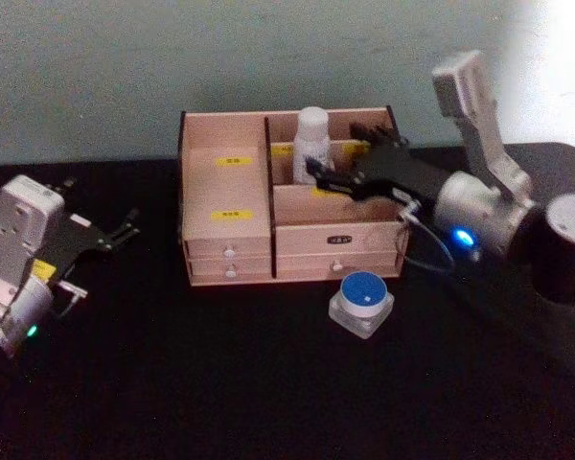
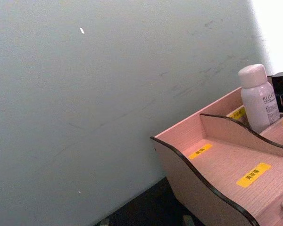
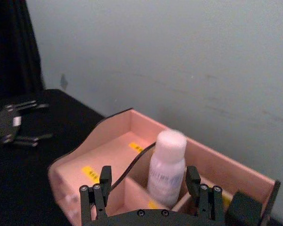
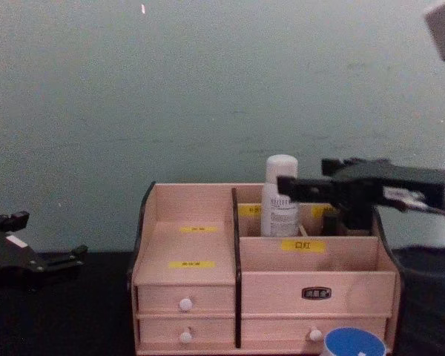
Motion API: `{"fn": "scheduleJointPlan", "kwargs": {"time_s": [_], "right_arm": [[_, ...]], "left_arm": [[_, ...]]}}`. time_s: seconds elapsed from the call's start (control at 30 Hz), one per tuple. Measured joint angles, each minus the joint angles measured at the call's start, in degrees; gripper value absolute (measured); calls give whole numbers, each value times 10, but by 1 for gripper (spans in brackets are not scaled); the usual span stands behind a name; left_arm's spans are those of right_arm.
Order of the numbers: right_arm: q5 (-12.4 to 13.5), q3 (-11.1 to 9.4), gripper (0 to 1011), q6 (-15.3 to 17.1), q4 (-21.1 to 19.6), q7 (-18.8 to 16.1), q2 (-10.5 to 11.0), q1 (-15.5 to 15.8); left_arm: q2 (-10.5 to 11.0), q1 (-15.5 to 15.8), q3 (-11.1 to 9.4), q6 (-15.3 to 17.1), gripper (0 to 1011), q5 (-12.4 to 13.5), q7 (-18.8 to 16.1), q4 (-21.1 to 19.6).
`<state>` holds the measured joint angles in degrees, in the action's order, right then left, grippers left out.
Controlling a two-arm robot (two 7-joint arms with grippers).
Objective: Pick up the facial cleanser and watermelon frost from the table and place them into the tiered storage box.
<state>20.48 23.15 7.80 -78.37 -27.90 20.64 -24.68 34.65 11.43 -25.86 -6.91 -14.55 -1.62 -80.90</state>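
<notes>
The facial cleanser, a slim white bottle, stands upright in a rear compartment of the tiered storage box. My right gripper hovers open over the box's right side. Its fingertips are spread to either side of the bottle and short of it. The watermelon frost, a squat jar with a blue lid, sits on the black table just in front of the box's right drawers. My left gripper rests open and idle, left of the box.
A pale wall rises right behind the box. The black tabletop stretches in front of and to the left of the box. The right arm's body fills the space to the right of the box.
</notes>
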Motion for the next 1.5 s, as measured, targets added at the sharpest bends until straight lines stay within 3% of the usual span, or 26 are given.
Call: {"fn": "scheduleJointPlan", "kwargs": {"time_s": [0.17, 0.43, 0.83, 1.13, 1.5], "right_arm": [[20, -7, 1000, 5, -51, -6, 36, 49], [35, -6, 1000, 3, -94, -10, 80, 108], [28, 7, 1000, 9, -121, -12, 126, 154], [21, 16, 1000, 27, -129, -14, 142, 163], [16, 22, 1000, 41, -120, -8, 139, 163]], "left_arm": [[0, 0, 0, 0, 1001, 0, 0, 0], [0, 0, 0, 0, 1001, 0, 0, 0], [0, 0, 0, 0, 1001, 0, 0, 0], [0, 0, 0, 0, 1001, 0, 0, 0], [0, 0, 0, 0, 1002, 0, 0, 0]]}}
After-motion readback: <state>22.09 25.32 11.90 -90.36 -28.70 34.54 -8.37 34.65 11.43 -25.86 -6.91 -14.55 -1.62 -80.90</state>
